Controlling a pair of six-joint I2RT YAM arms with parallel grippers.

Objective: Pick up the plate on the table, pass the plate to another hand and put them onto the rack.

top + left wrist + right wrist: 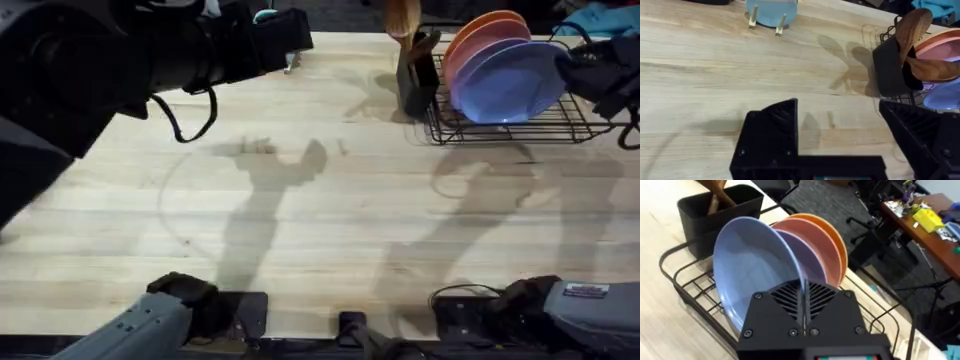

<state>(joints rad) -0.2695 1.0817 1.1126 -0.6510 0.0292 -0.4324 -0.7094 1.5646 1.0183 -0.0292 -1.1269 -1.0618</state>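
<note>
The periwinkle-blue plate (510,85) stands upright in the front slot of the black wire rack (500,130) at the table's far right. My right gripper (572,65) is at the plate's right rim. In the right wrist view the plate (750,265) leans in the rack (685,280), and the gripper (804,305) is shut with the plate's thin pale rim running between its fingers. My left gripper (285,40) hangs high over the far left of the table (300,220). The left wrist view shows it (837,107) open and holding nothing.
A lilac plate (480,45) and an orange plate (490,22) stand behind the blue one. A black utensil holder (418,75) with wooden spoons sits at the rack's left end. A small teal plate on a wooden stand (771,10) is at the far edge.
</note>
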